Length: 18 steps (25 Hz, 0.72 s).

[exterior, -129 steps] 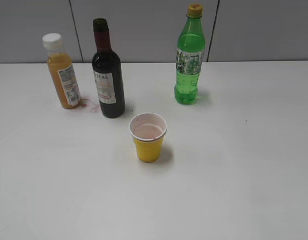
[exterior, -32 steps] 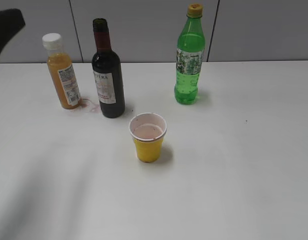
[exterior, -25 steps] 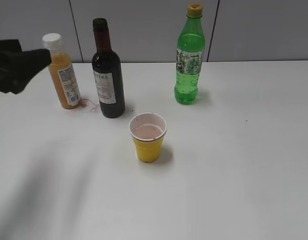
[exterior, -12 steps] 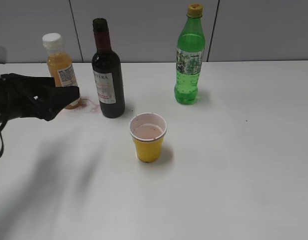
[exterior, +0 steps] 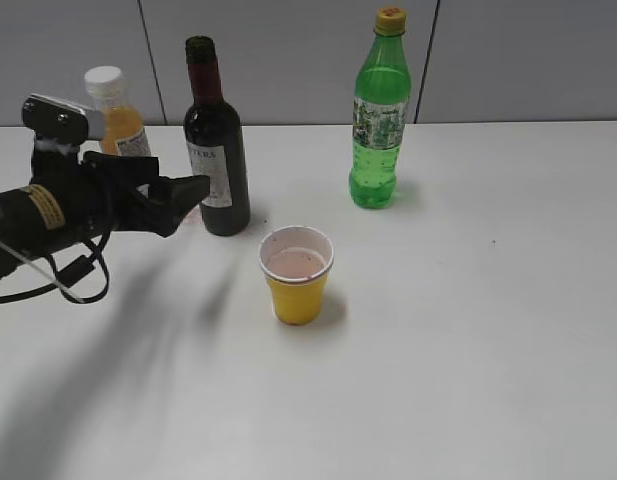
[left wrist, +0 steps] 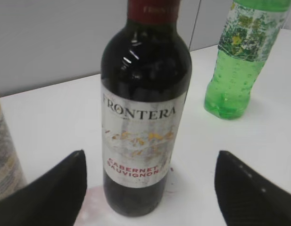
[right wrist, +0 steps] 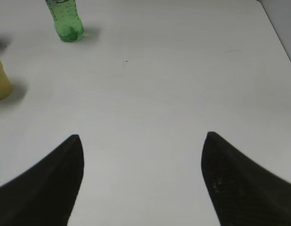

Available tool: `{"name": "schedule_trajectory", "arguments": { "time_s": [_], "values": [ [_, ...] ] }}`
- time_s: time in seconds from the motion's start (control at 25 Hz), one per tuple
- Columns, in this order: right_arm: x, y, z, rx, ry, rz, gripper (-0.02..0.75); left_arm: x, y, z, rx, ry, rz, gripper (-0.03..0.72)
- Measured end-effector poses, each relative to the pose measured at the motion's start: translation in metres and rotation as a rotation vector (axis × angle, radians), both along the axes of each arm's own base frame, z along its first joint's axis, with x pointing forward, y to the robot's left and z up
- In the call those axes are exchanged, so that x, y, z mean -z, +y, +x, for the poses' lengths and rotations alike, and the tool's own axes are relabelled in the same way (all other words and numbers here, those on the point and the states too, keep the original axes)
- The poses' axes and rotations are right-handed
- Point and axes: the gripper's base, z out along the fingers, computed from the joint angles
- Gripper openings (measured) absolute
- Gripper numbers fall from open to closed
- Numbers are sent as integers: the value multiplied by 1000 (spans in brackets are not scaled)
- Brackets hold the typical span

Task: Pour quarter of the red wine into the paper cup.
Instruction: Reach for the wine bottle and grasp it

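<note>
The wine (left wrist: 144, 117), upright on the bench (exterior: 468, 340) behind the cup (exterior: 296, 275), is judged heavy, rigid, slick and breakable, best taken around the labelled body by the left tool (left wrist: 150, 188), which is spread wide and empty.

My left claw (exterior: 183, 195) sits just left of the red wine (exterior: 216, 160), which stands between its spread tips in my wrist view. The juice bottle (exterior: 116, 115) is behind the claw, the paper cup (exterior: 297, 275) ahead-right on the table (exterior: 468, 330), the soda bottle (exterior: 379, 115) well beyond the wine.
</note>
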Motion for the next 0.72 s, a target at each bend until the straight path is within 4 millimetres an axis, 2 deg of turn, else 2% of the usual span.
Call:
{"name": "schedule_trajectory", "arguments": {
  "time_s": [0.36,0.72],
  "values": [
    [0,0,0,0,1,0,587,28,-10,26,-36,42,-11,653],
    [0,0,0,0,1,0,587,37,-19,40,-13,31,-9,688]
  ]
}}
